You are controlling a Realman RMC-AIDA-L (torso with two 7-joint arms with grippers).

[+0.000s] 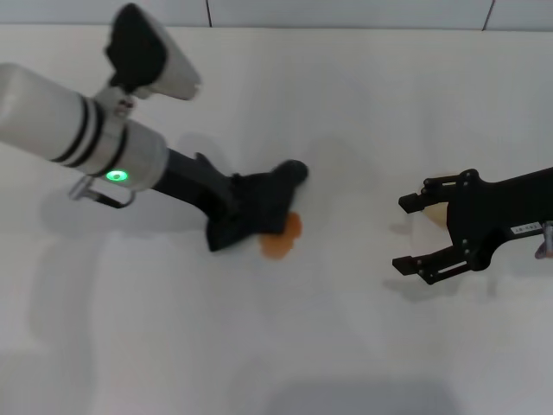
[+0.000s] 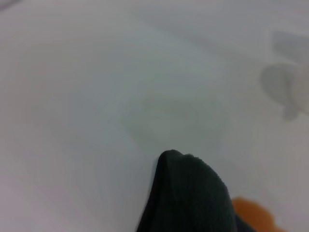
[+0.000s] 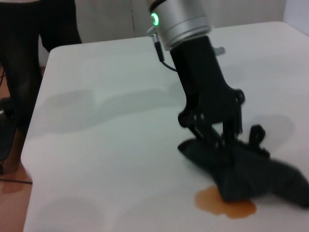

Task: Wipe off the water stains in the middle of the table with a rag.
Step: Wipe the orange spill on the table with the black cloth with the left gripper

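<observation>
The dark rag (image 1: 270, 197) lies bunched on the white table (image 1: 363, 95), pressed down by my left gripper (image 1: 246, 216), which is shut on it. The rag's near edge overlaps the orange-brown water stain (image 1: 282, 243). The right wrist view shows the left gripper (image 3: 215, 137) standing on the rag (image 3: 260, 176), with the stain (image 3: 223, 203) showing beside it. The left wrist view shows a rag fold (image 2: 188, 193) and part of the stain (image 2: 255, 215). My right gripper (image 1: 413, 233) is open at the right, well apart from the rag.
A pale cup-like shape (image 1: 435, 213) sits between the right gripper's fingers, and a blurred pale shape (image 2: 285, 92) shows in the left wrist view. The grey panels beyond the table's far edge have dark seams (image 1: 207, 13). A dark-clothed person (image 3: 29, 43) stands beyond the table's end.
</observation>
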